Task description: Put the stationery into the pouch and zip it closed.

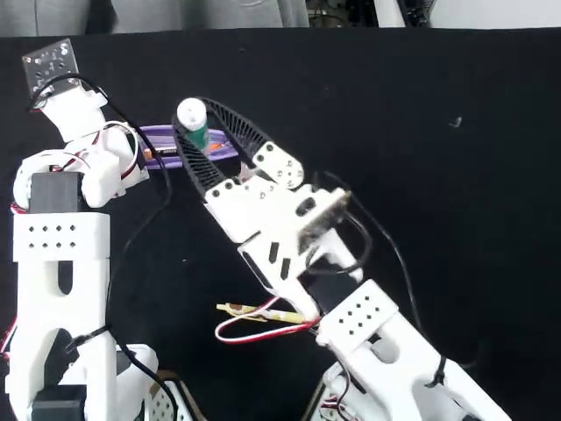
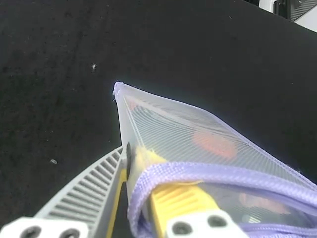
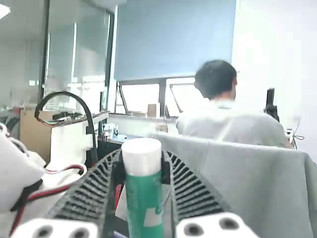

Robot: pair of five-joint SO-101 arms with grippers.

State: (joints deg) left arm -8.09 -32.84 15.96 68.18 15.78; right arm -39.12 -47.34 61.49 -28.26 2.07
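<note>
A clear pouch (image 1: 166, 140) with purple zipper trim is held up at the back left of the black table. My left gripper (image 1: 154, 156) is shut on its edge. In the left wrist view the pouch (image 2: 198, 131) stretches away from the left gripper (image 2: 130, 156), and an orange-red shape (image 2: 214, 144) shows through its wall. My right gripper (image 1: 195, 132) is shut on a glue stick (image 1: 191, 114) with a white cap and green body, upright right by the pouch's purple rim. In the right wrist view the glue stick (image 3: 143, 188) stands between the ribbed fingers (image 3: 91, 193).
A thin yellowish item (image 1: 248, 310) lies on the table under the right arm, beside a loop of red and white cable (image 1: 241, 333). The black table (image 1: 438, 132) reaches far to the right. Its far edge runs along the top of the high view.
</note>
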